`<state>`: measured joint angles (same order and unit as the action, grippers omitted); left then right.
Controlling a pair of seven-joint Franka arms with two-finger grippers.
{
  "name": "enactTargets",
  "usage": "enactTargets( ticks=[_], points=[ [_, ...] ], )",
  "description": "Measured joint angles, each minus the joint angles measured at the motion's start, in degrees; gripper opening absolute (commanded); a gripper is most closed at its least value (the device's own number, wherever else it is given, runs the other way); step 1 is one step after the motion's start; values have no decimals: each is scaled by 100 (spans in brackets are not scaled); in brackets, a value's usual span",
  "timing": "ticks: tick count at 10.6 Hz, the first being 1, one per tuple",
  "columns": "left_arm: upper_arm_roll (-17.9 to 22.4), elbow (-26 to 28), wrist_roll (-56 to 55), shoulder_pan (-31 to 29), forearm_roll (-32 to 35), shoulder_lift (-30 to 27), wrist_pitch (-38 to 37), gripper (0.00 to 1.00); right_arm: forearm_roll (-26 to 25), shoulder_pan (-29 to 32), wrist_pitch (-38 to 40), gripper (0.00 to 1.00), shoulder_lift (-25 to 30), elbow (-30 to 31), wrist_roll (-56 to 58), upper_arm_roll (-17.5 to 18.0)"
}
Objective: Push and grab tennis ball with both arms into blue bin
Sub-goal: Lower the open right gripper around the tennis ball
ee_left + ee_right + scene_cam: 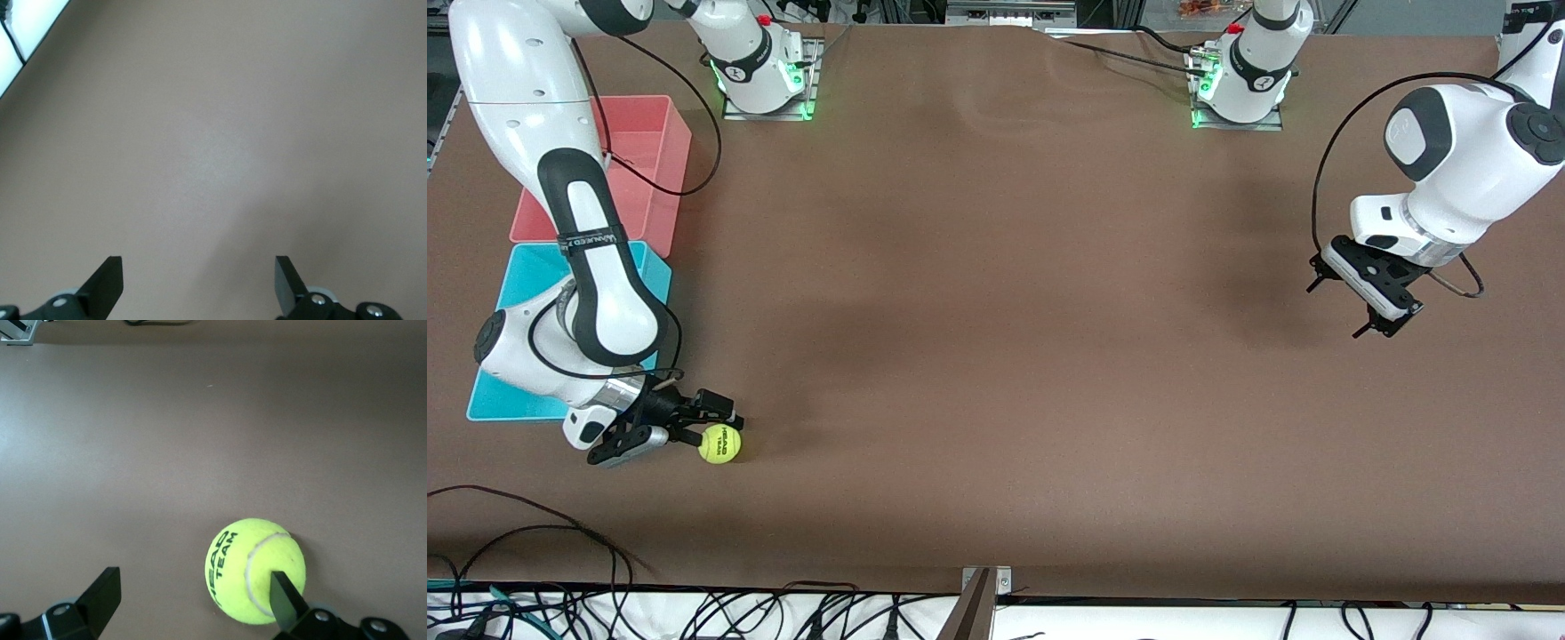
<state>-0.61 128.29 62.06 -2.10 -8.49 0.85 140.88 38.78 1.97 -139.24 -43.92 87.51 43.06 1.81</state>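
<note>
The tennis ball (719,444) (255,570), yellow-green with dark lettering, lies on the brown table just outside the blue bin's (527,267) corner and nearer to the front camera. My right arm reaches over that bin. My right gripper (687,433) (195,579) is low at the ball and open. One of its fingertips (283,593) is against the ball, which sits off-centre and is not enclosed. My left gripper (1338,307) (199,261) hangs open over bare table at the left arm's end, with nothing between its fingers.
A pink-red bin (645,133) stands against the blue bin, farther from the front camera. Loose black cables (534,524) lie along the table's front edge. The two arm bases (765,84) (1240,89) stand at the back of the table.
</note>
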Motion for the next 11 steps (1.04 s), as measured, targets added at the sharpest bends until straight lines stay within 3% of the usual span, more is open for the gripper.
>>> enactTargets(
  ticks=[4, 8, 11],
  points=[
    [74, 0, -228, -1, -16, -77, -29, 100, -27, -7, 0, 100, 0, -23, 16, 5],
    [242, -240, -919, -2, -65, -212, -678, 100, -1173, -37, 18, 100, 5, -195, 26, 25],
    [275, -874, -1708, -2, -65, -270, -1821, 100, -1561, -38, 293, 100, 84, -328, -262, 22]
  ],
)
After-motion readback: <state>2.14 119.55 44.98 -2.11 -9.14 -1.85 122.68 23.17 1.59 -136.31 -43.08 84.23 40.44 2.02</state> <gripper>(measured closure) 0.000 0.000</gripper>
